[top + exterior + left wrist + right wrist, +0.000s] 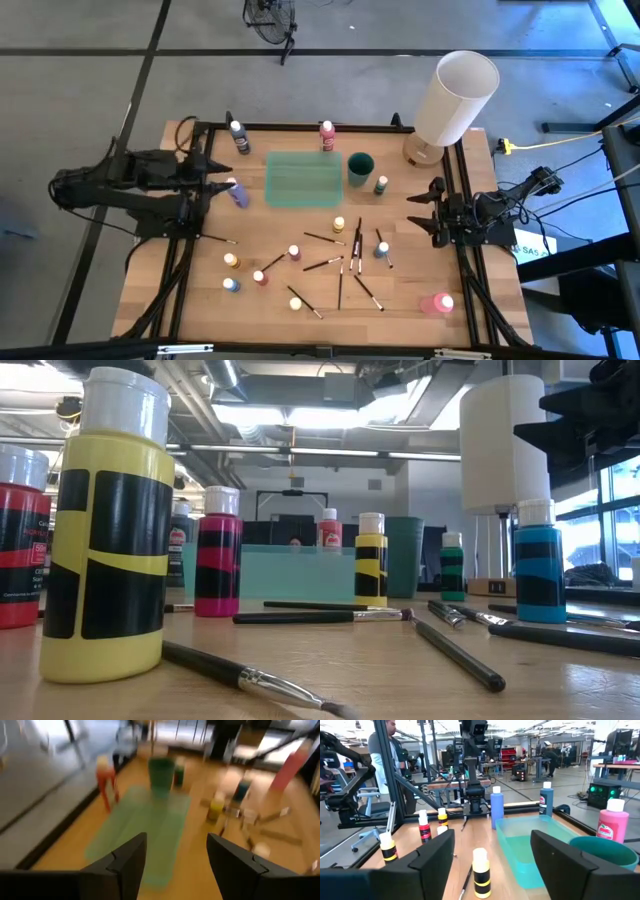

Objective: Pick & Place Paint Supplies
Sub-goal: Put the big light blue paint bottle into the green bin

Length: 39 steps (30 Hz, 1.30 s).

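Note:
Several small white-capped paint bottles stand on the wooden table: a purple one (238, 193), a yellow one (339, 224), a blue one (381, 249) and a green one (381, 185). A taller pink bottle (437, 303) stands upright near the front right. Thin dark brushes (340, 265) lie scattered between them. My left gripper (222, 178) (176, 842) hovers open at the table's left edge, beside the purple bottle, with nothing between its fingers. My right gripper (425, 212) (492, 834) stands open at the right edge, pointing level across the table, also with nothing between its fingers.
A shallow green tray (303, 180) lies at the table's middle far side, with a dark green cup (360, 168) beside it. A big white cylinder (455, 100) stands at the far right corner. Two more bottles (240, 137) (327, 135) stand along the far edge.

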Each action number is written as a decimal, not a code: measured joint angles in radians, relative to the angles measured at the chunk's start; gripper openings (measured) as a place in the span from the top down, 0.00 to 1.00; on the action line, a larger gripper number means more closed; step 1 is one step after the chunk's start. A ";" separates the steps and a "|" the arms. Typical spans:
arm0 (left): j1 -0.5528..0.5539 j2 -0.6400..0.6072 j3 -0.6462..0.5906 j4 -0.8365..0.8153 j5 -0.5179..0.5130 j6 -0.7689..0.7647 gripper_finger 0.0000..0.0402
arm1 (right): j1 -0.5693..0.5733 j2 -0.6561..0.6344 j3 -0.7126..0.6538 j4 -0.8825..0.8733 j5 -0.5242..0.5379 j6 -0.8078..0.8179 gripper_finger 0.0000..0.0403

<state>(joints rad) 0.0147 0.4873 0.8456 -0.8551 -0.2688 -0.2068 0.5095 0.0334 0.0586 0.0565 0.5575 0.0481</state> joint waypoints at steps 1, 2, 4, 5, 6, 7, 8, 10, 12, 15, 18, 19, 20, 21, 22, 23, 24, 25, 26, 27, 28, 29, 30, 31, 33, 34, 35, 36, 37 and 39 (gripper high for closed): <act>0.000 0.035 0.039 -0.066 0.000 -0.013 0.49 | 0.000 0.000 0.000 0.000 0.000 0.000 0.33; 0.000 0.068 0.068 -0.124 0.001 -0.016 0.49 | 0.000 0.000 0.000 0.000 0.000 0.000 0.33; 0.000 0.128 0.109 -0.218 0.010 -0.009 0.50 | 0.000 0.000 0.000 0.000 0.000 0.001 0.33; 0.000 0.155 0.121 -0.257 0.010 0.008 0.50 | 0.000 0.000 0.000 0.000 0.000 0.006 0.33; 0.000 0.179 0.127 -0.285 0.009 0.036 0.50 | 0.000 0.000 0.000 0.001 0.000 0.015 0.33; 0.000 0.200 0.128 -0.301 0.010 0.069 0.50 | 0.000 0.000 0.000 0.001 0.000 0.023 0.33; 0.000 0.217 0.128 -0.315 0.012 0.101 0.51 | 0.000 0.000 0.000 0.000 0.000 0.028 0.33; 0.000 0.256 0.128 -0.325 0.036 0.136 0.51 | 0.000 0.000 0.000 0.000 0.000 0.046 0.33; 0.000 0.285 0.128 -0.324 0.045 0.140 0.52 | 0.000 0.000 0.000 0.000 -0.001 0.054 0.33; 0.000 0.317 0.128 -0.329 0.044 0.141 0.53 | 0.000 0.000 0.000 -0.004 -0.003 0.078 0.33; 0.002 0.333 0.128 -0.341 0.022 0.142 0.53 | 0.000 0.000 0.000 -0.012 -0.008 0.100 0.33; 0.007 0.336 0.128 -0.345 0.010 0.142 0.53 | 0.000 0.000 0.000 -0.014 -0.009 0.103 0.33; 0.015 0.337 0.128 -0.351 0.004 0.142 0.53 | 0.000 0.000 0.000 -0.017 -0.010 0.106 0.33; 0.026 0.337 0.128 -0.355 0.004 0.143 0.53 | 0.000 0.001 0.000 -0.020 -0.011 0.112 0.33; 0.040 0.336 0.128 -0.358 0.003 0.143 0.53 | 0.000 0.002 0.000 -0.023 -0.011 0.121 0.33; 0.056 0.336 0.128 -0.363 0.002 0.143 0.53 | 0.000 0.005 0.000 -0.028 -0.011 0.126 0.33; 0.073 0.336 0.128 -0.370 0.001 0.151 0.53 | 0.000 0.008 0.000 -0.032 -0.011 0.129 0.33; 0.091 0.336 0.128 -0.377 -0.001 0.164 0.53 | 0.000 0.012 0.000 -0.031 -0.011 0.131 0.33; 0.106 0.335 0.128 -0.380 -0.003 0.176 0.53 | 0.000 0.017 0.000 -0.029 -0.011 0.131 0.33; 0.119 0.335 0.128 -0.378 -0.002 0.181 0.53 | 0.000 0.020 0.000 -0.031 -0.011 0.131 0.33; 0.129 0.335 0.128 -0.377 0.000 0.181 0.53 | 0.000 0.021 0.000 -0.031 -0.011 0.131 0.33; 0.134 0.336 0.128 -0.377 0.006 0.169 0.53 | 0.000 0.022 0.000 -0.030 -0.011 0.131 0.33; 0.137 0.336 0.128 -0.377 0.006 0.152 0.53 | 0.000 0.025 0.000 -0.029 -0.011 0.131 0.33; 0.139 0.336 0.128 -0.376 0.006 0.132 0.53 | 0.000 0.026 0.000 -0.031 -0.011 0.131 0.33; 0.137 0.336 0.128 -0.376 0.007 0.103 0.53 | 0.000 0.026 0.000 -0.029 -0.011 0.131 0.33; 0.137 0.335 0.128 -0.376 0.007 0.094 0.53 | 0.000 0.026 0.000 -0.029 -0.011 0.131 0.33; 0.137 0.335 0.128 -0.375 0.008 0.089 0.53 | 0.000 0.026 0.000 -0.030 -0.011 0.128 0.33; 0.137 0.335 0.128 -0.376 0.011 0.089 0.53 | 0.000 0.026 0.000 -0.029 -0.010 0.124 0.33; 0.137 0.335 0.128 -0.376 0.020 0.097 0.53 | 0.000 0.026 0.000 -0.025 -0.010 0.116 0.33; 0.137 0.335 0.128 -0.376 0.049 0.116 0.53 | 0.000 0.026 0.000 -0.013 -0.010 0.094 0.33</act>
<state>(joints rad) 0.1516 0.8227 0.9733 -1.2312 -0.2200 -0.0907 0.5095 0.0593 0.0586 0.0437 0.5475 0.1420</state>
